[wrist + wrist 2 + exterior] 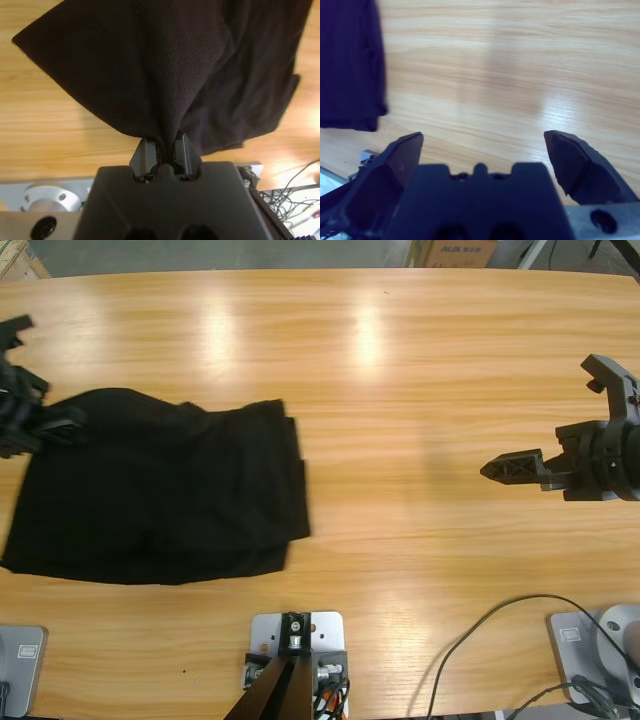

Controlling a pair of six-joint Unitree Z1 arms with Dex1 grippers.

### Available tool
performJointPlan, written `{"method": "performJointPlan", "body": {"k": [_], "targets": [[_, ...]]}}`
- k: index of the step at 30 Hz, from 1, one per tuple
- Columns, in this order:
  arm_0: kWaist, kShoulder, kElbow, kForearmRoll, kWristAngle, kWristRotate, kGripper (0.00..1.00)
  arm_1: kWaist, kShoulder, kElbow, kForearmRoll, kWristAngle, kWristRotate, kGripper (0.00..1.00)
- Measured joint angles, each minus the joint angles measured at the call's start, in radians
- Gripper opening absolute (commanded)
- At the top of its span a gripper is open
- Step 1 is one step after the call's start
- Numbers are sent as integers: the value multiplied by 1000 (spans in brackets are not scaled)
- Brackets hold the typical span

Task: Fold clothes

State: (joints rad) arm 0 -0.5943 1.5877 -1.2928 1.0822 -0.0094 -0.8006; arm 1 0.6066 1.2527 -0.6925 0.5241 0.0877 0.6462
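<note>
Wood-grain surface (400, 390) fills the frame. At the far left edge, the left end effector (162, 150) pinches a bunched edge of the soft black knit shirt (160, 490), probably to carry it across for a fold; the shirt lies lower left. The right end effector (482, 150) hangs spread and empty at the right, well apart.

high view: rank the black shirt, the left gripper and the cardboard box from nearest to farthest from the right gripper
1. cardboard box, past the table's far edge.
2. black shirt, on the table's left part.
3. left gripper, at the left edge, shut on the shirt.
</note>
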Motion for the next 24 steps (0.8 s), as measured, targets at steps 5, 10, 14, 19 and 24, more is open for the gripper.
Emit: {"method": "performJointPlan", "body": {"k": [5,10,14,19,24], "targets": [[27,-26,-8,26,10,14,0,0,1,0,-2,0,0,996],[-9,26,-122,31,-9,26,0,0,7,0,-2,0,0,996],[-75,181,-223,32,-28,33,0,0,8,0,-2,0,0,996],[-132,354,-311,32,-67,42,0,0,10,0,-2,0,0,996],[-170,437,-366,33,-84,42,0,0,10,0,-2,1,0,996]]}}
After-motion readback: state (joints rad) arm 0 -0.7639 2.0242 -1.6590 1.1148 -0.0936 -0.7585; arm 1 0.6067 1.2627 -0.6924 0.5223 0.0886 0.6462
